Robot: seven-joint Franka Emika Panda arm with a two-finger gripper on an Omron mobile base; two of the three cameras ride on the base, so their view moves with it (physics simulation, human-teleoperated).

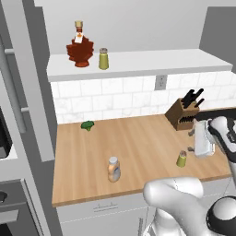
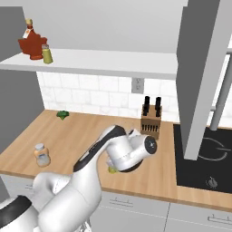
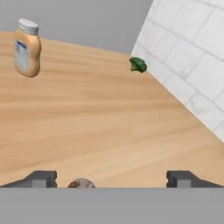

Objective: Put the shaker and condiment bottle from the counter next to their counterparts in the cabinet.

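Observation:
On the wooden counter (image 1: pixel 138 143) an olive-yellow shaker (image 1: pixel 181 158) stands near the right front. Its grey cap (image 3: pixel 82 183) peeks up at the bottom of the hand view, between the two fingertips (image 3: pixel 41 178) but nearer the left one. My gripper (image 1: pixel 191 141) hovers just above and beside it, open, holding nothing. The condiment bottle (image 1: pixel 114 169) with orange-tan contents stands upright further left near the front edge, also in the hand view (image 3: pixel 26 48). On the white cabinet shelf (image 1: pixel 152 62) stand the red maple-leaf bottle (image 1: pixel 80 48) and a second shaker (image 1: pixel 103 59).
A knife block (image 1: pixel 186 113) stands against the tiled wall just behind my hand. A small green broccoli (image 1: pixel 87 125) lies at the back left of the counter. A black cooktop (image 2: pixel 206 158) lies to the right, with the cabinet's open right door above it.

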